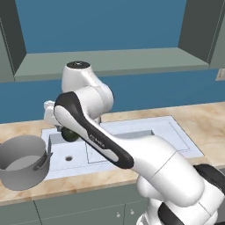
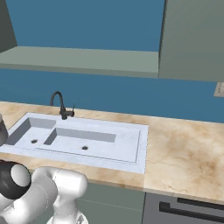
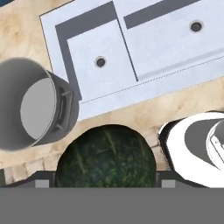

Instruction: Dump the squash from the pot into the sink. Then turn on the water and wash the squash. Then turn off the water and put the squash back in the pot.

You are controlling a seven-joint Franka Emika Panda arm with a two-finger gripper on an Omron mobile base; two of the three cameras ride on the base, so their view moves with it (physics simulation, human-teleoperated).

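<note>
My gripper (image 3: 105, 177) is shut on the squash (image 3: 106, 156), a dark green mottled lump that sits between the two fingertips (image 3: 42, 183) and hangs in the air. In the left base view the squash (image 1: 69, 134) hangs under the hand, above the small left basin of the sink (image 1: 132, 132). The grey pot (image 1: 22, 160) stands upright on the counter left of the sink, and its light inside (image 3: 37, 107) holds nothing. Both basins of the pale sink (image 3: 94, 41) lie bare, each with a round drain.
A dark curved faucet (image 2: 59, 105) rises behind the sink (image 2: 127, 146). Beige marbled counter (image 2: 183, 153) runs to the right. A grey-green ledge (image 1: 114, 61) lines the blue wall. My own white arm crosses the left base view in front of the sink.
</note>
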